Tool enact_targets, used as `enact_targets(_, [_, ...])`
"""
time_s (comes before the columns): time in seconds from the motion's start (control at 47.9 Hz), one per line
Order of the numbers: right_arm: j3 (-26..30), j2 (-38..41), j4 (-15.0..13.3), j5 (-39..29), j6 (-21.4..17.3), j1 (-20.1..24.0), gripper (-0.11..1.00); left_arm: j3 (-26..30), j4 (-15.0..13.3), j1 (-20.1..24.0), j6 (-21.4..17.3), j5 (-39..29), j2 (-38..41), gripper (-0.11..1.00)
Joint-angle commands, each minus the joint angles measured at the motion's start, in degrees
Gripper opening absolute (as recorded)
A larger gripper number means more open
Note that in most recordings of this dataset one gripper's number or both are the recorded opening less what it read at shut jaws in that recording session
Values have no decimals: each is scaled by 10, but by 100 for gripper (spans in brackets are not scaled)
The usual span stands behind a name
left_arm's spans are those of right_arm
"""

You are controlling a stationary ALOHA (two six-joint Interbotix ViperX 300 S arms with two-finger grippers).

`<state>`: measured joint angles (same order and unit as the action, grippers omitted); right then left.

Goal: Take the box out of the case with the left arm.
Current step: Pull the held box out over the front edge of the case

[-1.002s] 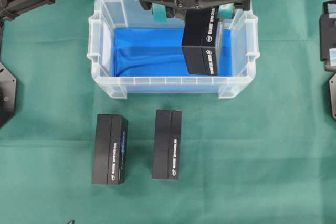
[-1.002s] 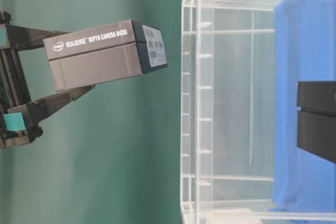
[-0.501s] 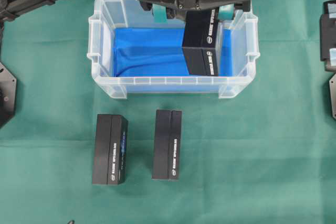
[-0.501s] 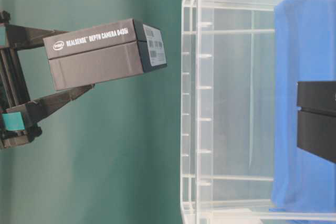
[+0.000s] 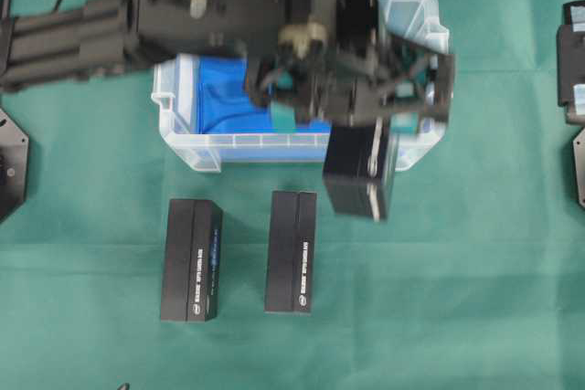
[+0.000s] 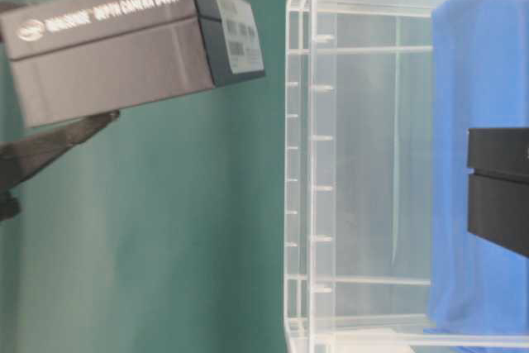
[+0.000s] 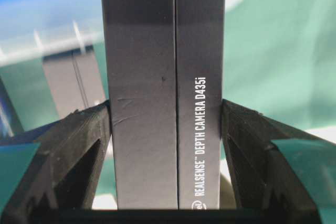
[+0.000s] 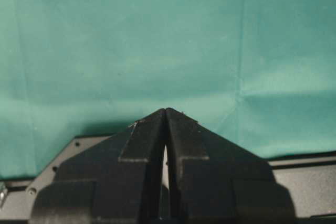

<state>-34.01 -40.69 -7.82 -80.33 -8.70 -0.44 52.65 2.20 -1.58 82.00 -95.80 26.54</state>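
A second before, the left pincer held a black box above the blue floor of the clear plastic case. Now the left arm had swung toward the front, and the box hung past the case's front wall, over the green worktop and clear of it. The pincer was clamped on the box's two long faces, its fingers pressing either side. By my reading the removal was nearly complete: the box was outside the case and only needed setting down and letting go.

The overhead view showed two more black boxes lying side by side on the worktop in front of the case, just left of the carried one. The table-level view, turned on its side, showed the carried box in the air, apart from the case's wall, and another dark box beyond the case's clear walls. The left wrist view showed the grip closely: black fingers tight against the box, printed "RealSense Depth Camera D435i". The right wrist view showed the right pincer closed and empty over bare green cloth.
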Motion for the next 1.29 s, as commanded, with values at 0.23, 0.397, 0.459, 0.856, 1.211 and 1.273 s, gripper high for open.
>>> enact_targets(0.23, [8,-1,1,1,0,0,3,18,2,-67,57,-2,-38,60])
enact_targets(0.397, [8,-1,1,1,0,-1,3,18,2,-82,75,-2,-38,60])
enact_targets(0.459, [8,-1,1,1,0,0,3,18,3,-84,77,-2,-38,60])
enact_targets(0.856, [7,-1,8,1,0,0,3,3,11,-90,81,2,-38,60])
enact_targets(1.211, [7,-1,8,1,0,0,3,-118,12,-97,98,94,-49,60])
enact_targets(1.273, [7,-1,8,1,0,-1,3,-146,12,-98,110,122,-55,60])
